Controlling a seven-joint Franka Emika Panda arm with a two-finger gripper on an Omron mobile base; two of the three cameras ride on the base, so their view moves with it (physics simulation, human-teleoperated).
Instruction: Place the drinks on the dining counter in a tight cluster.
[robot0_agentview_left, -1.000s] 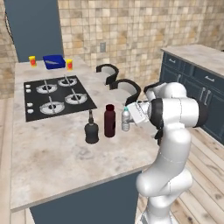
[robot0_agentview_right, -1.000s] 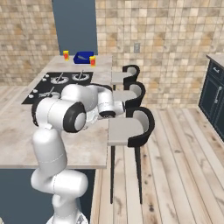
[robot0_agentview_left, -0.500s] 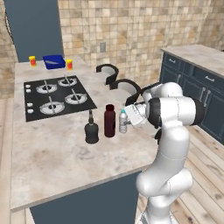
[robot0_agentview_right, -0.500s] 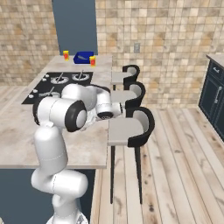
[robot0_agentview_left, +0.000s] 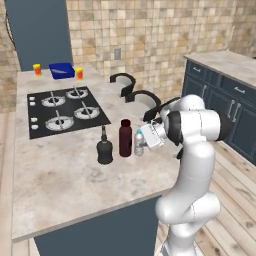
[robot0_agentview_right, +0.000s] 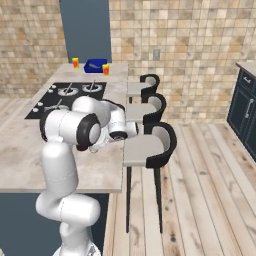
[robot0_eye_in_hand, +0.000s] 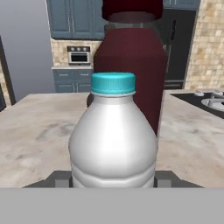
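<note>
The claw (robot0_agentview_left: 142, 142) gripped the upright water bottle (robot0_agentview_left: 139, 142), low on the tabletop (robot0_agentview_left: 65, 175). The dark-red bottle (robot0_agentview_left: 125, 138) stood just beyond, squat black bottle (robot0_agentview_left: 104, 148) past it.

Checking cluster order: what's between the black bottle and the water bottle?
The dark-red bottle stands between the black bottle and the water bottle, seen in the left base view.

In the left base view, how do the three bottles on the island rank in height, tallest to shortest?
1. Dark-red bottle, tallest.
2. Black bottle, shorter even with its thin neck.
3. Water bottle, shortest.
All three stand close together, so nearness to the camera hardly skews this.
</note>
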